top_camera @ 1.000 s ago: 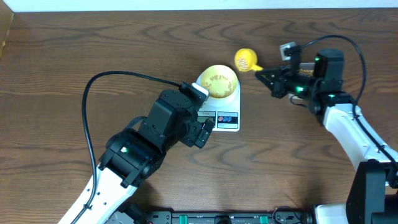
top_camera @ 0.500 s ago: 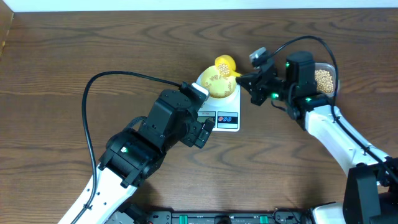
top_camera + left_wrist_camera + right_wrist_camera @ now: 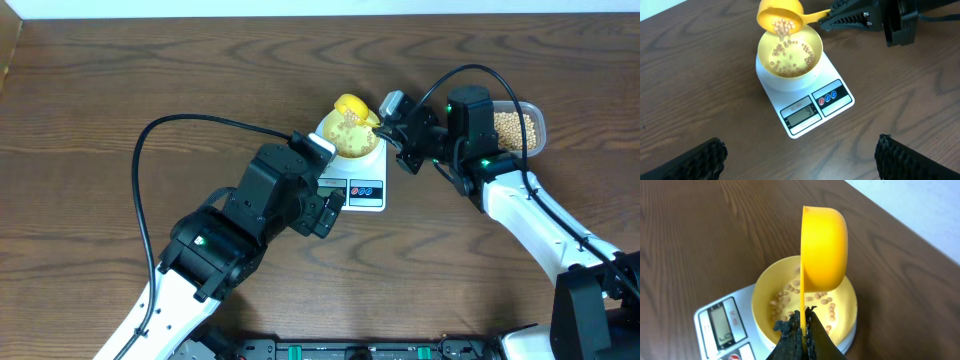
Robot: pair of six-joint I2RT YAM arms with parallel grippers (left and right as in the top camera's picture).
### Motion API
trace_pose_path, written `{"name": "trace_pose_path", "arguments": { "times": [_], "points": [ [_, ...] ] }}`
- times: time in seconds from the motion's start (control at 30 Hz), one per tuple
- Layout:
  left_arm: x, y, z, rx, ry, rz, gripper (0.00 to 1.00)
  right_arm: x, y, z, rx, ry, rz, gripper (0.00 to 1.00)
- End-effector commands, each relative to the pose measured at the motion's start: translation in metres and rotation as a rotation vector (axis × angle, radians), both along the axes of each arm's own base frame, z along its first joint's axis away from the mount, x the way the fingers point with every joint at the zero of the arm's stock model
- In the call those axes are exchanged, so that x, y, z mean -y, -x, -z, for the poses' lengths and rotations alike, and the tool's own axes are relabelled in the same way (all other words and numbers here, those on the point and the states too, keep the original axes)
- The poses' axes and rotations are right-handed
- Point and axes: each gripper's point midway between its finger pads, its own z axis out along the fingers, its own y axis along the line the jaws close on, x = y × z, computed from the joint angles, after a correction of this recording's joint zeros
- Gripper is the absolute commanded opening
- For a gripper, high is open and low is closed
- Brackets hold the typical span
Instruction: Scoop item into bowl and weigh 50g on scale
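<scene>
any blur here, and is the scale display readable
Left wrist: beans tipping from the scoop look slightly smeared; scale display in focus, digits unclear. Right wrist: right fingers dark and soft near the lens, scoop crisp. Overhead: bowl contents small but visible.

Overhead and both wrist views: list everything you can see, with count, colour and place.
table: one, dark brown wood, under everything
scale: one, white, mid-table
bowl: one, pale yellow, on the scale
beans: many, tan, in the bowl, spilling from the scoop, more in the tub
scoop: one, bright yellow, tipped over the bowl
tub: one, clear, right of the scale
left fingers: two, black, open, in front of the scale
right fingers: two, black, shut on the scoop's handle
</scene>
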Motion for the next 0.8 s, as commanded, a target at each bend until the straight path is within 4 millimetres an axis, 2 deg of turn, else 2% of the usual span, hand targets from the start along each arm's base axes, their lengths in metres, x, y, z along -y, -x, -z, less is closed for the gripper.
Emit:
{"name": "trace_pose_path", "arguments": {
  "times": [0.0, 0.27, 0.47, 0.67, 0.77],
  "points": [
    [0.001, 0.0, 0.002, -0.005, -0.007, 0.017, 0.97, -0.002, -0.001, -0.002, 0.107, 0.065, -0.066, 0.01],
    [0.001, 0.0, 0.002, -0.005, -0.008, 0.016, 0.97, -0.002, -0.002, -0.002, 0.246, 0.153, -0.152, 0.01],
    [0.001, 0.0, 0.002, -0.005, -0.007, 0.017, 0.97, -0.001, -0.003, -0.003, 0.261, 0.156, -0.154, 0.01],
    [0.001, 0.0, 0.002, -0.005, -0.007, 0.017, 0.97, 0.0, -0.014, -0.017, 0.223, 0.066, -0.069, 0.01],
    [0.001, 0.0, 0.002, -0.005, -0.008, 0.016, 0.97, 0.009, -0.024, -0.027, 0.213, 0.015, -0.006, 0.01]
  ]
}}
